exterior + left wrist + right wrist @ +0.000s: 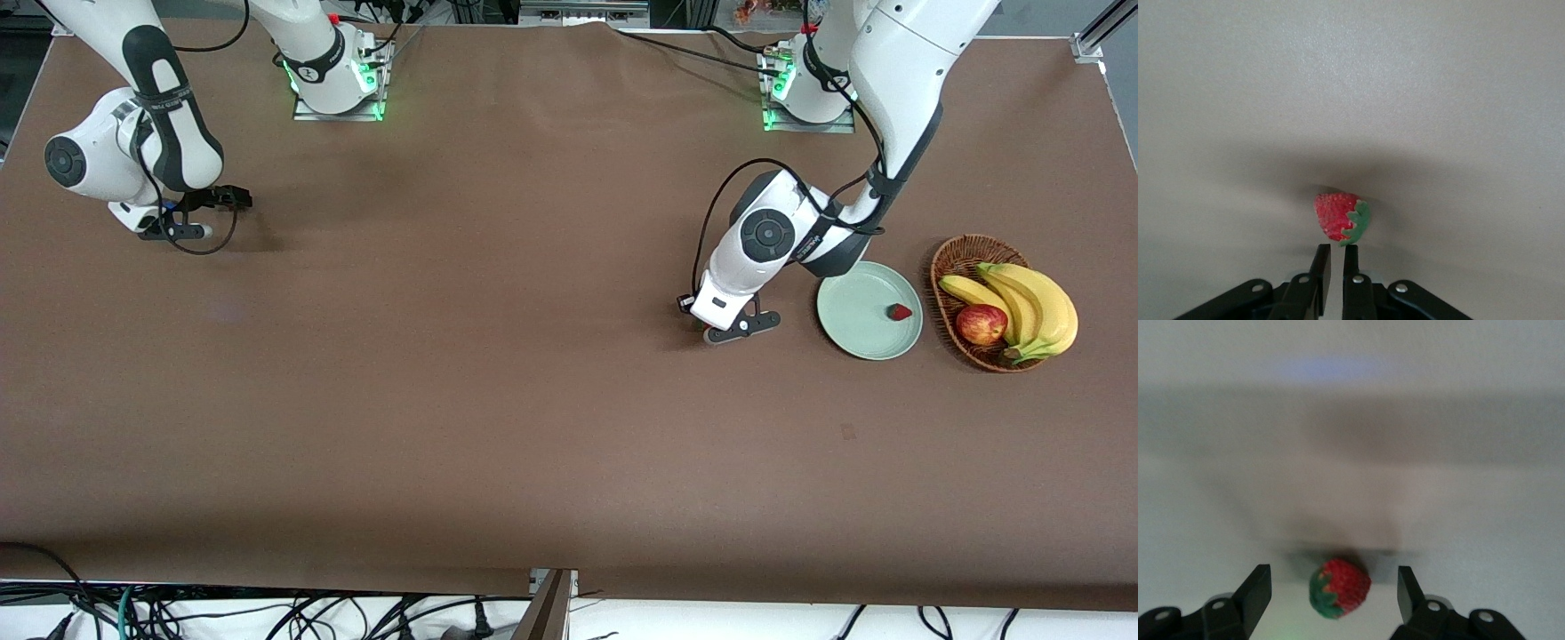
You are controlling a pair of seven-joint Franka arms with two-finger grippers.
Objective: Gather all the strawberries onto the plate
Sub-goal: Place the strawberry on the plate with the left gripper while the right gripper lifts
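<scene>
Front view shows the brown worktop (498, 400) bare along the edge nearest the camera, so progress has to be read from what sits toward the left arm's end. One small red strawberry with a green leafy top (901, 312) already lies on the round, shallow, pale mint-green plate (853, 320), which stands just beside a brown wicker basket (949, 267) holding yellow bananas (1036, 307) and a red-yellow apple (981, 324), close to that end's edge. That is one berry of three judged delivered. The left gripper (742, 327) is low over the worktop just beside the plate, on the side toward the right arm's end; its wrist view shows a second red strawberry (1340, 217) lying on the surface just past the fingertips (1321, 263), with the jaws nearly closed and nothing between them, so this berry is not in hand. Farther from the camera, near the corner at the right arm's end, the right gripper (218, 213) is low over the worktop; its wrist view shows the third red strawberry (1339, 587) resting between widely spread jaws, not yet gripped. By my reading, two berries remain to be picked up and carried to the plate, the right arm's one having much the longer trip.
</scene>
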